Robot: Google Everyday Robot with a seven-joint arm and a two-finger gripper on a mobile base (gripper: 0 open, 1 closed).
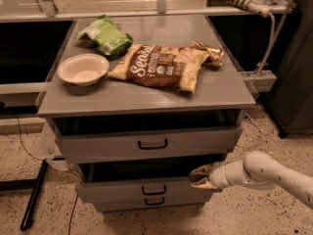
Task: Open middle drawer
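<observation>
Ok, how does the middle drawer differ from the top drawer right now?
The top drawer has a taller, wider front than the middle drawer. The pincer sits at the middle drawer's upper right edge; nothing touches the top drawer. Both are grey with black bar handles and stand partly open.
</observation>
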